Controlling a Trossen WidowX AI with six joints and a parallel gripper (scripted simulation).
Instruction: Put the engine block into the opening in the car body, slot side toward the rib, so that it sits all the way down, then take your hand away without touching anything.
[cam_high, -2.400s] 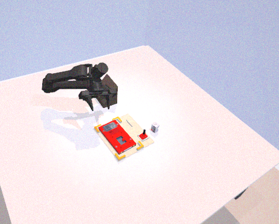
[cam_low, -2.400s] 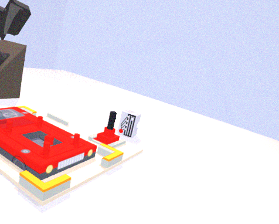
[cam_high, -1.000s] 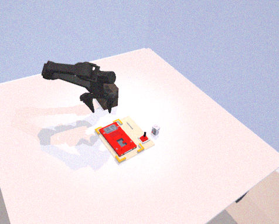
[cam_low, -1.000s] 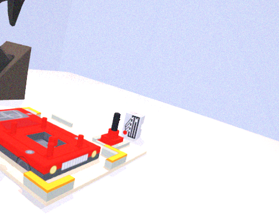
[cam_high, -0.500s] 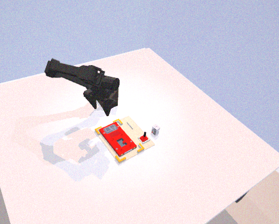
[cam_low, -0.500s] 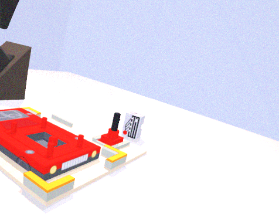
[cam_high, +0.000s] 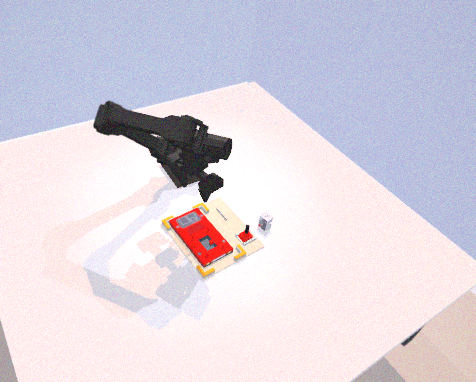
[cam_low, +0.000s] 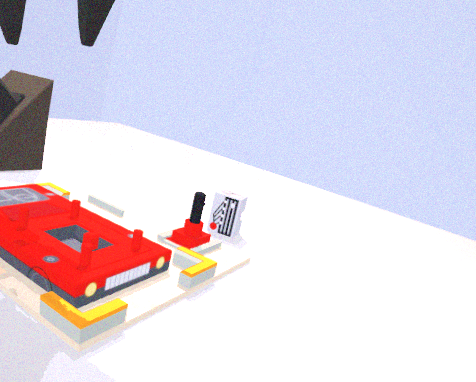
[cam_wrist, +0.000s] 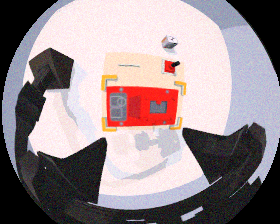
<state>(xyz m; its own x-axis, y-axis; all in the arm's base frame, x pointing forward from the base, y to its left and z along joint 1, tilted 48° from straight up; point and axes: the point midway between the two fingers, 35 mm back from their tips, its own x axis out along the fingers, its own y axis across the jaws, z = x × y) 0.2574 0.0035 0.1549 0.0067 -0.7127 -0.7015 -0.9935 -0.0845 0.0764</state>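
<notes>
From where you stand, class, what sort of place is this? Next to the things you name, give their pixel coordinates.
Probably a robot assembly workstation: a black gripper (cam_high: 211, 187) (cam_low: 51, 44) (cam_wrist: 144, 134) hangs over a broad pale table (cam_high: 320, 300) (cam_low: 350, 310), where a red car body (cam_high: 189, 235) (cam_low: 122, 252) (cam_wrist: 135, 117) sits among yellow-topped corner brackets (cam_high: 205, 271) (cam_low: 82, 320) (cam_wrist: 109, 127) on a cream board (cam_high: 225, 220) (cam_low: 150, 302) (cam_wrist: 142, 58).

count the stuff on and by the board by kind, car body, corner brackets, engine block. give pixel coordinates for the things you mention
car body (cam_high: 190, 230) (cam_low: 30, 235) (cam_wrist: 135, 106): 1
yellow-topped corner brackets (cam_high: 206, 271) (cam_low: 84, 314) (cam_wrist: 176, 124): 4
grey-white engine block (cam_high: 265, 223) (cam_low: 228, 214) (cam_wrist: 169, 41): 1
total: 6
</notes>
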